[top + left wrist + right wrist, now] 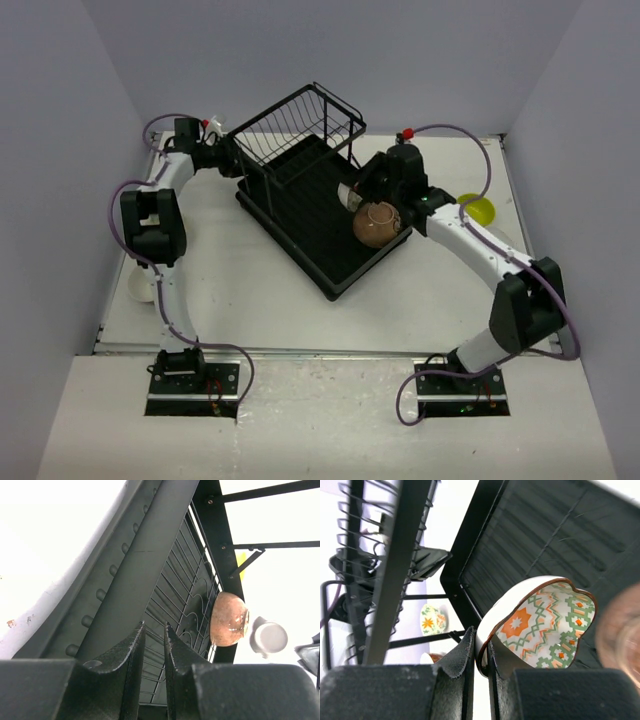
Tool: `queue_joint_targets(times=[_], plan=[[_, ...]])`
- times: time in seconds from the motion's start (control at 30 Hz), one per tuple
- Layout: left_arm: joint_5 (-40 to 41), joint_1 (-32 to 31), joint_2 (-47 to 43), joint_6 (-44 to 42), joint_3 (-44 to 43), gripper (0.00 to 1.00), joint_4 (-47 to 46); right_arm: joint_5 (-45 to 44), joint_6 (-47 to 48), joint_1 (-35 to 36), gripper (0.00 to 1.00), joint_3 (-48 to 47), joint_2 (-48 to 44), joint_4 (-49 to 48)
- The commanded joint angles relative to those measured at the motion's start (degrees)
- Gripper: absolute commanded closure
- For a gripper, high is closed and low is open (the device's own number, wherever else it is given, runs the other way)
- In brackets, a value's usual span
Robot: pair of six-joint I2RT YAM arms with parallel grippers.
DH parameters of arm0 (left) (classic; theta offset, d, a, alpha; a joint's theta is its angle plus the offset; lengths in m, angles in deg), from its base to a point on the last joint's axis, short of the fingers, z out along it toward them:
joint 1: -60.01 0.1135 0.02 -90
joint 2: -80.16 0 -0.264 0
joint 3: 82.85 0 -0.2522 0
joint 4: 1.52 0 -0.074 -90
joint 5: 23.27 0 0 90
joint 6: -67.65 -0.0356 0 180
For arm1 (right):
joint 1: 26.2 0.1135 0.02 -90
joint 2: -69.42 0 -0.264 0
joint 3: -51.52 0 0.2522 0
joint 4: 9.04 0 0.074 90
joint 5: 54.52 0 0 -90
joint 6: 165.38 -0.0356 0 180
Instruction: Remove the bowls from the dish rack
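The black dish rack (300,225) lies at an angle mid-table, its raised wire basket (300,125) at the far end. A tan-brown bowl (377,224) sits in the tray's near right part. My right gripper (362,192) is over the tray and shut on the rim of a white bowl (540,625) patterned orange and green inside. My left gripper (236,160) is at the rack's far left corner. Its fingers (132,650) stand slightly open with nothing between them. Beyond them the left wrist view shows the rack (150,555) and the brown bowl (229,619).
A lime-green bowl (476,209) sits on the table right of the rack. A white bowl (140,287) lies by the left arm. Past the rack, the right wrist view shows a patterned bowl (432,620) and a further small one (432,657).
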Motion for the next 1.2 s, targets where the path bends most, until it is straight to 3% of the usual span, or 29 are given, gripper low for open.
queue_joint_targets(times=[0.0, 0.3, 0.43, 0.57, 0.67, 0.83, 1.17], plan=[[2.1, 0.9, -2.6, 0.3, 0.4, 0.77, -1.1, -1.1, 4.4, -3.1, 1.00, -4.8, -6.9, 7.6], [12.0, 1.9, -13.5, -1.5, 5.9, 0.77, -1.4, -4.3, 14.6, -14.7, 1.00, -6.7, -18.0, 28.7], [25.3, 1.9, -21.7, -1.1, 11.5, 0.77, 1.0, -14.8, 20.4, -19.3, 1.00, -11.0, -16.4, 42.3], [32.2, 1.8, -30.2, -2.3, 17.2, 0.76, 2.6, -28.3, 25.9, -21.7, 1.00, -13.1, -13.1, 52.3], [35.0, 1.7, -34.6, -3.3, 21.0, 0.77, 3.1, -33.4, 29.7, -25.2, 1.00, -11.7, -12.5, 52.4], [38.1, 0.1, -39.9, -2.5, 27.3, 0.76, 3.1, -32.4, 31.4, -33.2, 1.00, -11.0, -9.2, 52.0], [39.1, -1.6, -45.6, -3.0, 29.9, 0.74, 4.2, -30.4, 31.7, -35.9, 1.00, -5.8, -3.0, 53.2]])
